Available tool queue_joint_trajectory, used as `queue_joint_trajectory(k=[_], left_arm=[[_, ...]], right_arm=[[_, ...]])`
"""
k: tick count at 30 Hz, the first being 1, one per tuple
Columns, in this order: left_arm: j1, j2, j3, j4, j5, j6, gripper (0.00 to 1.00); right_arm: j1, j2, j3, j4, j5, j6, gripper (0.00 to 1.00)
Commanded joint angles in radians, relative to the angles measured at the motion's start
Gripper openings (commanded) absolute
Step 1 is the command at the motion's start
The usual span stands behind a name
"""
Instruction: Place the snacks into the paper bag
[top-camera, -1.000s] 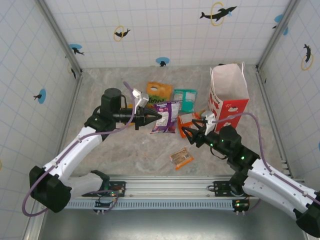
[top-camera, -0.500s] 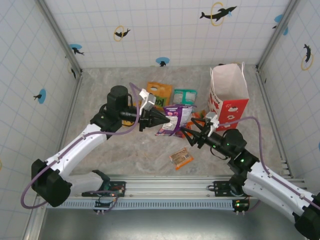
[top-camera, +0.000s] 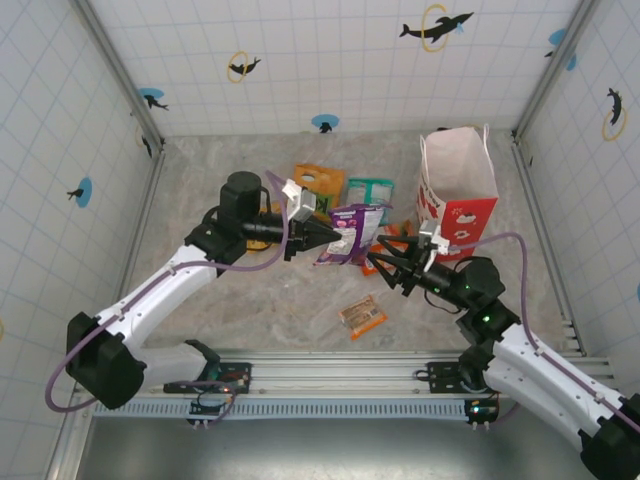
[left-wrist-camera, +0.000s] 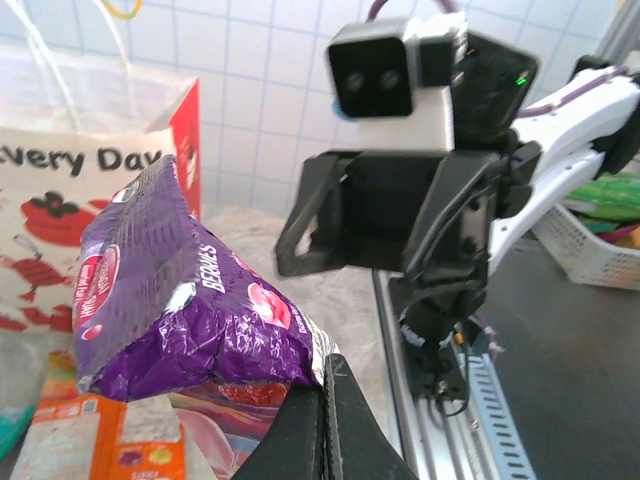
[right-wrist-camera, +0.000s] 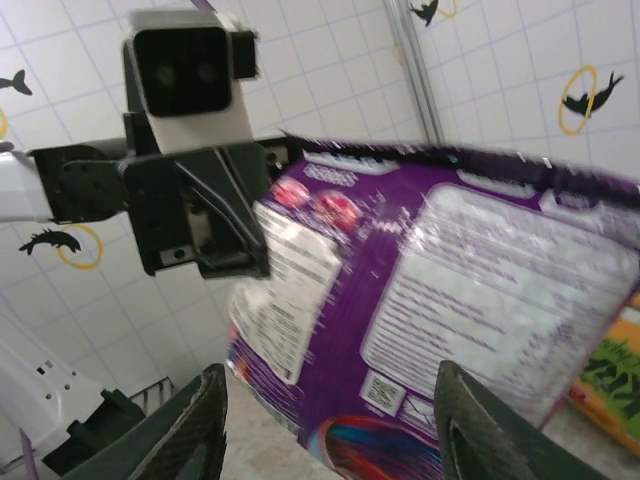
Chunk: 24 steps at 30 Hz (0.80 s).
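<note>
The purple packet (top-camera: 350, 230) hangs above the middle of the table (top-camera: 250, 300), pinched at one sealed edge by the left gripper (top-camera: 324, 237), whose jaws are closed tight on it. The right gripper (top-camera: 374, 260) meets it from 4 o'clock with its jaws parted, the packet's lower end just ahead of the two fingers and neither finger clearly pressing on it. The paper bag (top-camera: 457, 185) stands upright with its mouth open at 2 o'clock from the packet, against the right side of the table. At 12 o'clock lie the orange-green packet (top-camera: 318, 183) and the teal packet (top-camera: 371, 192), side by side; an orange packet (top-camera: 392, 243) lies under the right gripper, and the wrapped bar (top-camera: 362, 317) lies alone at 6 o'clock. The table top is grey, marbled stone, shut in by white tiled walls (top-camera: 330, 60) with dolphin stickers (top-camera: 436, 25), and a metal rail (top-camera: 330, 385) runs along the near edge. The left wrist view adds the closed left gripper (left-wrist-camera: 326, 395) under the crumpled purple packet (left-wrist-camera: 190, 300), the word "BERRIES" on it, "very Day" lettering on the paper bag (left-wrist-camera: 60, 190), the right gripper (left-wrist-camera: 372, 240) head-on, and a white basket (left-wrist-camera: 600, 250) at 3 o'clock. The right wrist view adds the purple packet's (right-wrist-camera: 450, 300) printed back just ahead of the right gripper's (right-wrist-camera: 335, 440) spread fingers, with the left gripper (right-wrist-camera: 200, 225) at 9 o'clock.
</note>
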Motion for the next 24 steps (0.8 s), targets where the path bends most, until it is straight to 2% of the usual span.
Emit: queue_joint_trajectory(k=[1, 3, 6, 10, 11, 12, 13, 17, 22, 24], left_arm=[[-0.006, 0.002, 0.018, -0.007, -0.011, 0.079, 0.0], [-0.007, 0.006, 0.021, -0.004, 0.002, 0.079, 0.0], [-0.006, 0.007, 0.031, -0.008, 0.006, 0.104, 0.0], [-0.006, 0.002, 0.059, -0.142, -0.077, 0.252, 0.0], [-0.007, 0.004, 0.065, -0.168, -0.103, 0.276, 0.0], [-0.008, 0.008, 0.078, -0.213, -0.132, 0.306, 0.0], [-0.007, 0.016, 0.092, -0.261, -0.149, 0.346, 0.0], [-0.013, 0.03, 0.117, -0.386, -0.218, 0.49, 0.0], [-0.024, 0.002, 0.093, -0.442, -0.264, 0.648, 0.0], [-0.025, 0.001, 0.096, -0.472, -0.274, 0.7, 0.0]], right_arm=[[-0.008, -0.021, -0.017, 0.042, 0.033, -0.014, 0.55], [-0.012, -0.019, -0.006, -0.017, 0.085, -0.019, 0.58], [-0.023, -0.008, 0.007, -0.085, 0.13, -0.04, 0.7], [-0.029, 0.033, 0.1, -0.237, 0.128, -0.144, 0.75], [-0.029, 0.048, 0.133, -0.294, 0.133, -0.182, 0.79], [-0.03, 0.066, 0.176, -0.361, 0.137, -0.234, 0.94], [-0.029, 0.084, 0.218, -0.428, 0.135, -0.29, 1.0], [-0.028, 0.138, 0.345, -0.592, 0.12, -0.476, 1.0], [-0.026, 0.21, 0.486, -0.765, 0.084, -0.69, 0.99], [-0.026, 0.26, 0.555, -0.863, 0.072, -0.76, 0.95]])
